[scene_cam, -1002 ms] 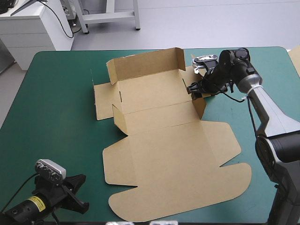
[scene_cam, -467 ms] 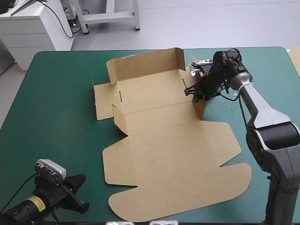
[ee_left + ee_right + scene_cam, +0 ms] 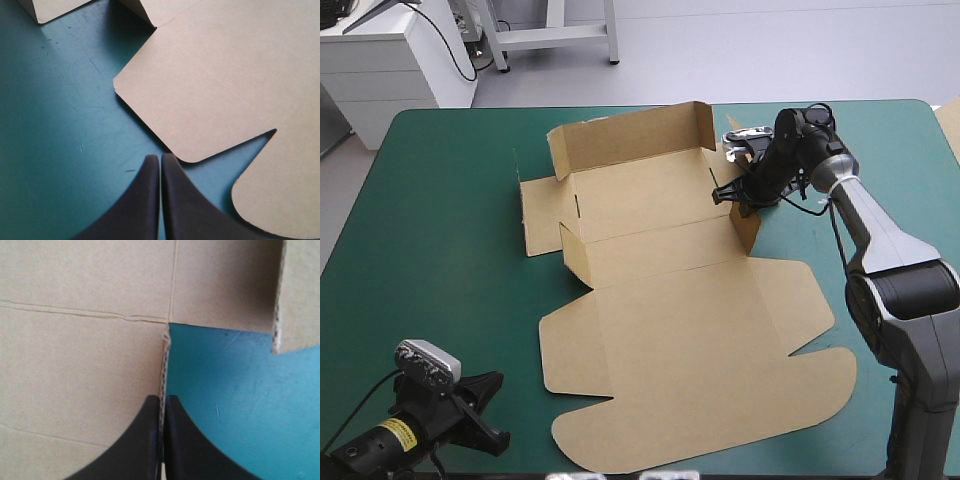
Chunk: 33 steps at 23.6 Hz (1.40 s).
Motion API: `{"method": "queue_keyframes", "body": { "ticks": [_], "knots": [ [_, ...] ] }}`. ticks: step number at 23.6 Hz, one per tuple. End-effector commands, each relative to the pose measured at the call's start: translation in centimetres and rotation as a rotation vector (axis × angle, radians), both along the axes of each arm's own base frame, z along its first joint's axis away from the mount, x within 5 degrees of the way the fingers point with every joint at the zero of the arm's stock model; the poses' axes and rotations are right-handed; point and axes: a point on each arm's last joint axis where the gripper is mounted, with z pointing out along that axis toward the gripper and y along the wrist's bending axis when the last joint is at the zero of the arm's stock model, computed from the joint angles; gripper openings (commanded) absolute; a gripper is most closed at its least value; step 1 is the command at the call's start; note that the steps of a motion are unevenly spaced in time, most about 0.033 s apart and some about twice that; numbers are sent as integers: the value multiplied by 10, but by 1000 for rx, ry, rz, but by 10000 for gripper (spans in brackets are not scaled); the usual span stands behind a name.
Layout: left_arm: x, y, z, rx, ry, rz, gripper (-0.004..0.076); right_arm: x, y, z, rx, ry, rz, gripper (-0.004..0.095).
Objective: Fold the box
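The box (image 3: 660, 300) is seen lying at the middle of the teal-green cover (image 3: 440, 250), partly formed. The far wall (image 3: 630, 135) is raised at 12 o'clock of the base panel, and the near wall (image 3: 660, 250) lies flat across the middle. The lid (image 3: 690, 370) is spread flat toward 6 o'clock, almost to the near edge.

The right gripper (image 3: 725, 193) is placed at 3 o'clock of the base panel, at the board's right end. In the right wrist view its black fingers (image 3: 145, 440) are pressed nearly together, and the corrugated edge of a side flap (image 3: 163, 370) is caught between them. Brown board lies to one side of that edge and bare cover to the other.

The left gripper (image 3: 160, 159) is held at 7 o'clock of the cover, well apart from the raised wall. Its fingers are clenched into one pointed arch with nothing between them, over bare cover. The rounded corner of a lid flap (image 3: 200, 100) is seen just ahead of the tips.
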Motion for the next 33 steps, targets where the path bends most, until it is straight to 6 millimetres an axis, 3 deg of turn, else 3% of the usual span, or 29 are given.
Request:
{"method": "queue_keyframes", "body": {
  "ticks": [1, 5, 11, 13, 27, 33],
  "knots": [
    [4, -3, 11, -47, -56, 3, -8, -9, -1, 35, 6, -100, 93, -21],
    [4, -3, 11, -47, -56, 3, -8, -10, 7, 37, -161, -160, 245, -21],
    [4, -3, 11, -47, -56, 3, -8, -12, 35, 90, -229, -446, 589, -21],
    [4, -3, 11, -47, -56, 3, -8, -16, 46, 97, -178, -487, 666, -21],
    [4, -3, 11, -47, -56, 3, -8, -36, 142, 83, -100, -698, 1029, -21],
    [4, -3, 11, -47, -56, 3, -8, -41, 164, 67, -91, -681, 1091, -21]
  ]
}}
